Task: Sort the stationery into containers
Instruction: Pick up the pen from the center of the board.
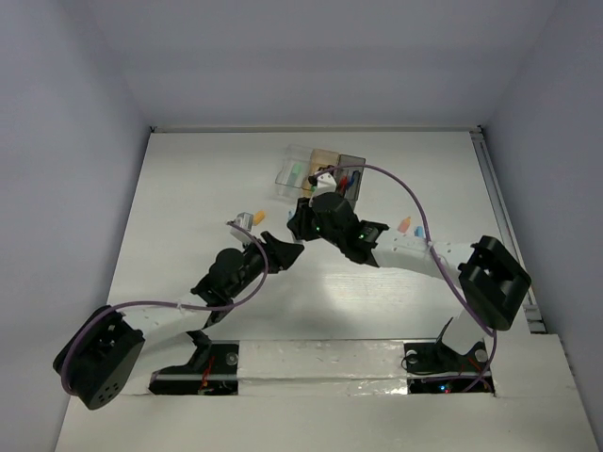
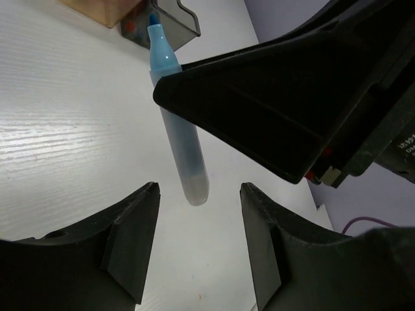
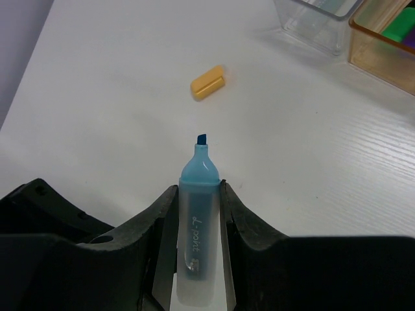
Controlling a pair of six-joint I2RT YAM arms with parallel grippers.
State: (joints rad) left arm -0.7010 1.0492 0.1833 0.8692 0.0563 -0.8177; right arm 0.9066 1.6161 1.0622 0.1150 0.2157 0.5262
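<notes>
Right wrist view: the right gripper (image 3: 196, 189) has both fingers clamped on the barrel of a blue highlighter (image 3: 197, 236). Its bare tip points up the frame toward an orange cap (image 3: 208, 82) lying on the white table (image 3: 97, 97). The clear box (image 3: 316, 29) and the tan-orange box (image 3: 379, 55), which holds green and purple pieces, sit in the upper right corner.

In the left wrist view, the left gripper (image 2: 200, 191) stands with its fingers apart at the bottom of the frame. The highlighter's blunt end hangs just above that gap and appears to touch neither finger. The dark grey box (image 2: 174, 21) is at the top edge.

The step looks like either a hand-over or a carry to a box; which one cannot be told. For a hand-over, the left fingers should close squarely on the lower barrel before the right ones let go, since the smooth round plastic could pivot.

The highlighter is uncapped, with a frosted translucent barrel, a light-blue collar, a darker chisel tip and faint script along its side.
</notes>
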